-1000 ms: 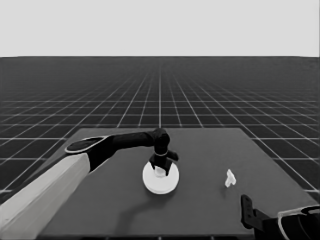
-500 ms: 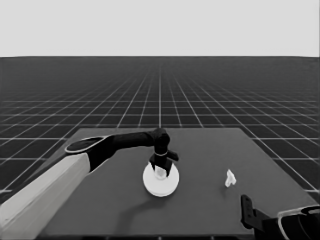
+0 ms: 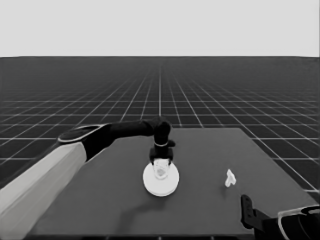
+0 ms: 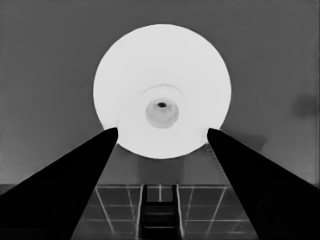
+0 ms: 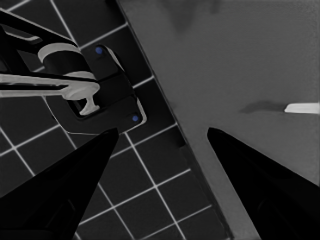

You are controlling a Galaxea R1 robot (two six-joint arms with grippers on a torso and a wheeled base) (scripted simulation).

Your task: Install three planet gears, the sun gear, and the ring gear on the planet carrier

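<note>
Risen slightly off the larger round part since a second ago: left gripper, fingers spread wide, empty. Parked nearer, lower right corner: right gripper, fingers apart. Mid-table, domed part apparently seated, gears hidden. Thin white piece well right. Probably final step; next, retreat.

larger round part: white | thin white piece: white | table: dark grey | floor: pale grid
</note>
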